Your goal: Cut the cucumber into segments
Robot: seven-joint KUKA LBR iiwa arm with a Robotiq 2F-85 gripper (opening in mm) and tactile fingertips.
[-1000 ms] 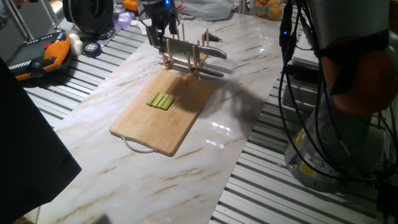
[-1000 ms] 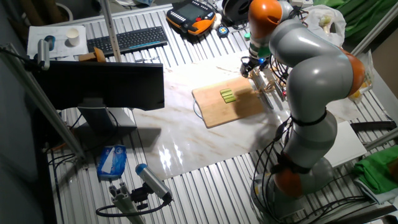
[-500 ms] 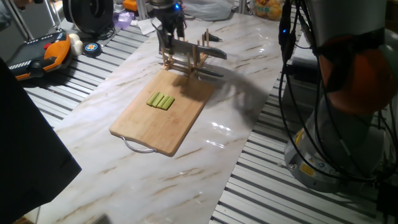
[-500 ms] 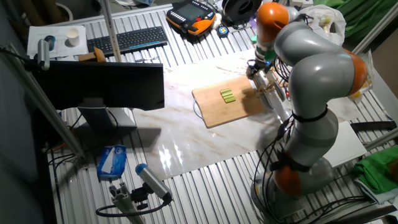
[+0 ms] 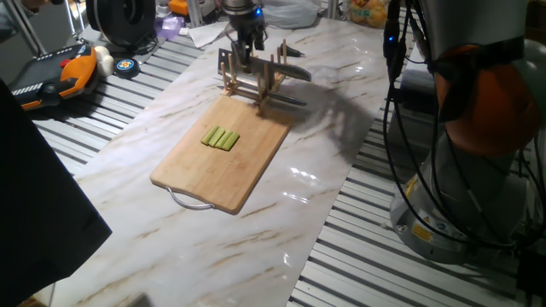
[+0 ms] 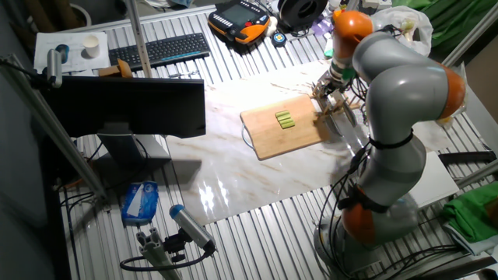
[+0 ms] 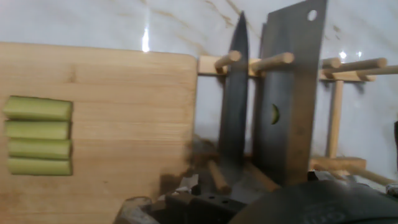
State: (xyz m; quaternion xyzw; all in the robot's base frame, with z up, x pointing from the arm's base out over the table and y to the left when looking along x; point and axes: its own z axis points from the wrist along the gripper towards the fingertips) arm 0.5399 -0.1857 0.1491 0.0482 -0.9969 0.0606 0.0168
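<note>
Glossy marble-look table [image 5: 324,162]; matt pale wooden cutting board [image 5: 205,166]; wooden dowel knife rack [image 7: 336,93] holding dull grey metal blades [image 7: 289,93].

Grey rounded arm links [image 6: 401,85], orange joint bands, black cables; wrist seemingly dark.

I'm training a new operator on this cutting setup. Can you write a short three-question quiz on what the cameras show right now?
1. True or false: the cucumber sticks are already cut into short segments.
2. How many cucumber sticks lie side by side on the cutting board? A) two B) four C) six
3. Fill in: the gripper is over the wooden ____ that holds the cleaver and the knife.

Key: 1 false, they lie whole. 2 B, four, clearest in the hand view. 3 rack, at the far end of the board.
</note>
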